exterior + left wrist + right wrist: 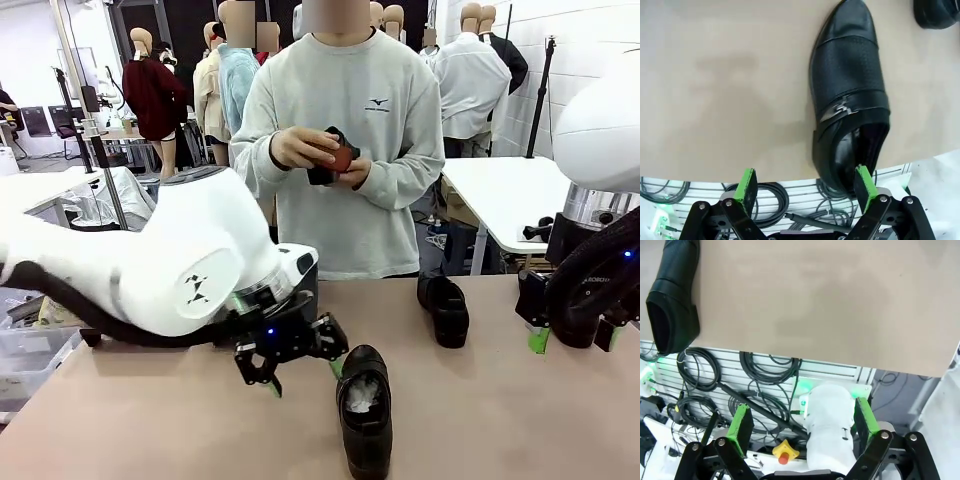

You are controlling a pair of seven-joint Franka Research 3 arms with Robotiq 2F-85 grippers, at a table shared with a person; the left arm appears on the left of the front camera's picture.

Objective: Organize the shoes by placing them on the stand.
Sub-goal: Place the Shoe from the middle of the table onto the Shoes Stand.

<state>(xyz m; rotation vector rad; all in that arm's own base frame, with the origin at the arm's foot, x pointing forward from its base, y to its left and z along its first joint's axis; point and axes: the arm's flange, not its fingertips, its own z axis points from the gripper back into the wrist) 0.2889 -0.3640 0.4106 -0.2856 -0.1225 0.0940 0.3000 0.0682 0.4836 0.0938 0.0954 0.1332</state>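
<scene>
The left claw [306, 378] hangs low over the surface [150, 430] with its jaws apart and nothing between them. Its green pads [746, 184] stand wide in the left wrist view. Just beside it lies the near shoe [365, 420], black and glossy, flat on its sole. In the left wrist view the heel opening of this shoe [850, 95] sits right by one pad; whether they touch cannot be told. Crumpled white paper [360, 395] is stuffed inside the shoe's opening.

Farther across the surface, well apart from the near shoe, the far shoe [445, 308] rests on its sole, close to the person's side.

The right claw [575, 338] hovers at the robot's right end of the surface, jaws apart and empty, its pads [742, 424] spread wide. In the right wrist view one of the shoes [674, 290] lies at the upper left, its heel end at the surface's edge. Below that edge run loops of black cables [765, 375], with a white arm base [832, 425] and a red-topped button [784, 454] between the fingers.

The person [345, 110] stands at the far side, both hands [300, 148] holding a third shoe [332, 155] at chest height, its lining reddish. Nothing lies between the left claw and the near shoe.
</scene>
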